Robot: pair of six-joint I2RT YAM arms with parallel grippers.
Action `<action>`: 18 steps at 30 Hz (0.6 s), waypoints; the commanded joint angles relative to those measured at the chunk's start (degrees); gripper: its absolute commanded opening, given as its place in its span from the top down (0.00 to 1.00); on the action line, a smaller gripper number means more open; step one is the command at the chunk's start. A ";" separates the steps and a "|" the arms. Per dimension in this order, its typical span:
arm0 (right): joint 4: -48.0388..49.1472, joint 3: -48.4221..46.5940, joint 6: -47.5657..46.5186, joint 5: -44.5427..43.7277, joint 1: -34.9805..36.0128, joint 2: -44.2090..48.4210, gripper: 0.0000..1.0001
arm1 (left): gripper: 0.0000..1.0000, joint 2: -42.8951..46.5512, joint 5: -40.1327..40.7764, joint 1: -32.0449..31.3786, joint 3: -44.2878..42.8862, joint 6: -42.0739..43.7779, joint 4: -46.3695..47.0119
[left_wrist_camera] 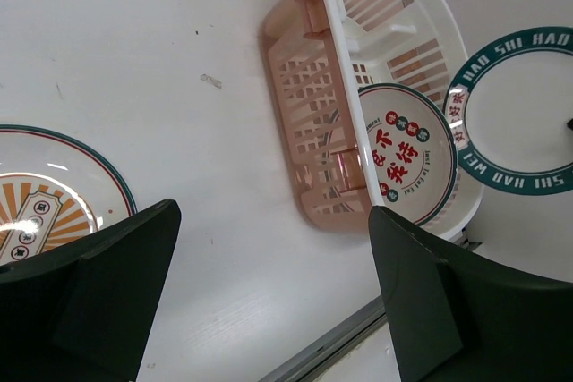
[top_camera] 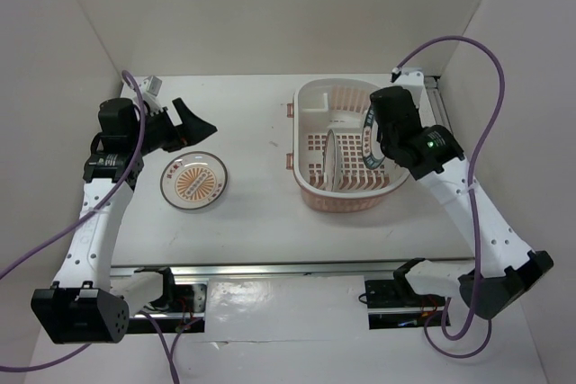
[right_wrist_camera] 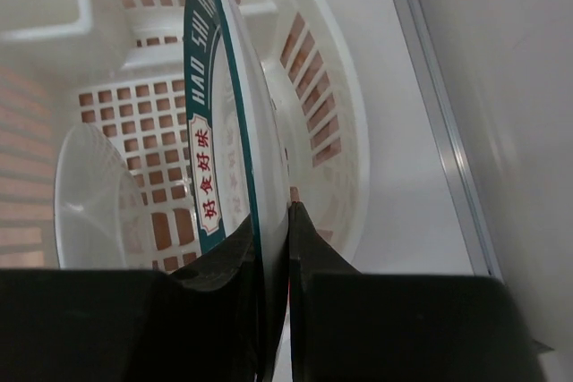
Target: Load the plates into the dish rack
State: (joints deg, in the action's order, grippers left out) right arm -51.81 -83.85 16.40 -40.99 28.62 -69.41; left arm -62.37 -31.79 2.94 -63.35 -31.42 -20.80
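Wide bare strip of surface (top_camera: pixel 261 204) btwn the orange sunburst plate (top_camera: pixel 193 178) and the dish rack (top_camera: pixel 342 202); left end effector (left_wrist_camera: pixel 273 257), jaws spread, faces along it w/ nothing in btwn. Inside the rack, the red-marked plate (left_wrist_camera: pixel 407 154) stands on edge mid-basket. The blue-green rimmed plate (right_wrist_camera: pixel 219 114), pinched on edge by the right end effector (right_wrist_camera: pixel 273 221), is still above the open room btwn that plate and the rack's right side.

One white rack (top_camera: pixel 317 89), three plates.
Red plate (left_wrist_camera: pixel 407 151) stands inside; blue-green plate (right_wrist_camera: pixel 210 87) upright above; orange plate (top_camera: pixel 193 179) flat, well apart.
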 commanded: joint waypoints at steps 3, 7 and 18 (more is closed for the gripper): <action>5.84 5.96 1.79 1.26 0.38 1.99 1.00 | 0.00 1.46 -0.55 0.14 0.07 1.54 1.55; 7.34 9.84 2.93 3.11 0.99 1.99 1.00 | 0.00 1.46 -0.55 0.14 0.07 1.54 1.55; 9.10 12.93 4.87 3.73 4.34 0.85 1.00 | 0.00 1.46 -0.55 0.14 0.07 1.54 2.08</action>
State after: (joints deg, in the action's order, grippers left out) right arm -48.36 -70.78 19.77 -36.12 32.27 -69.06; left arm -62.37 -31.79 2.94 -63.35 -31.42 -20.80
